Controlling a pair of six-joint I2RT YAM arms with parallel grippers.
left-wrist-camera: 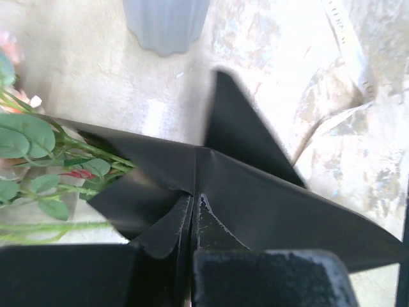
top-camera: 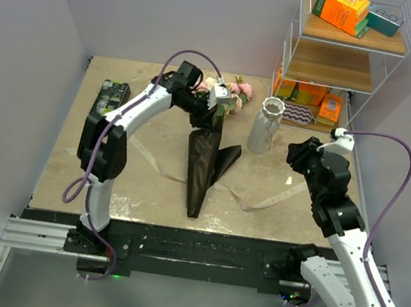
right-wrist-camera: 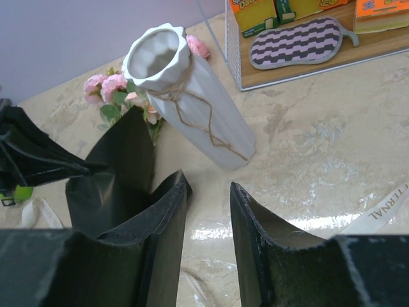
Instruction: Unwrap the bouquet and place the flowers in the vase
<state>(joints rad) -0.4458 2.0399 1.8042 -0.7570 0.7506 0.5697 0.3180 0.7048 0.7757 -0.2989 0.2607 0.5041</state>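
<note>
The left fingers (left-wrist-camera: pixel 192 224) are squeezed tight on a fold of the black paper (top-camera: pixel 203 161). They pinch it at its wide top end, toward the back of the desk (top-camera: pixel 140 190). The paper's long thin tip points at the front edge and stops a little short of it. A second pointy flap sticks out to the right, toward the vase (top-camera: pixel 265 125).

The flowers (top-camera: pixel 229 92) poke out of the top of the paper. You can see pink heads and green leaves, close to the back wall.

The vase stands up just to the right of the flowers, and it does not touch the paper. It has a wavy rim and a thin string (right-wrist-camera: pixel 171 94) tied round its neck. Right behind it, on the right, is the white wire shelf (top-camera: pixel 289 66) with orange boxes (top-camera: pixel 344 9) on it, so that corner is tight.

The right fingers (top-camera: pixel 302 152) are apart and hold nothing. They hang near the vase on its right side and point at it, with a strip of bare desk in between.

The ribbon (top-camera: pixel 271 200) lies loose and flat on the desk, with one strip on each side of the paper's tip. A dark box (top-camera: pixel 111 96) lies at the back by the left edge. The biggest bare part of the desk is at the front left. Walls close in the left, back and right sides.
</note>
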